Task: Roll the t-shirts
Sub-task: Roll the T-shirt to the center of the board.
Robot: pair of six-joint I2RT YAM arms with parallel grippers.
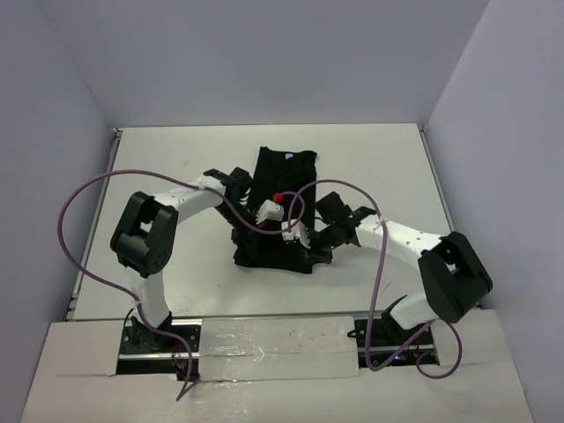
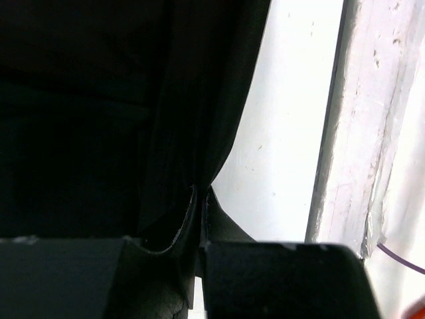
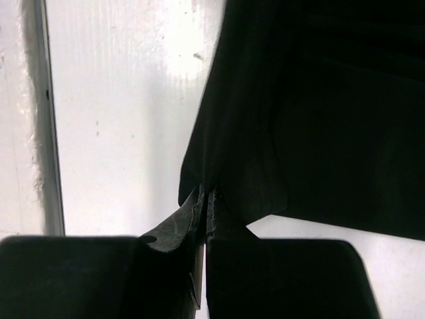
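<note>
Centrally, the left gripper (image 2: 201, 197) and right gripper (image 3: 204, 197) each clamp 1 edge of the black t-shirt (image 1: 284, 176) on the table (image 1: 176, 167).

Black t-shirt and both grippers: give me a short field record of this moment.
garment: black short-sleeved fabric t-shirt, folded narrow, on the white table
left gripper: shut on a fold of the t-shirt
right gripper: shut on a fold of the t-shirt
roll: far end flat; near end gathered at the grippers
</note>
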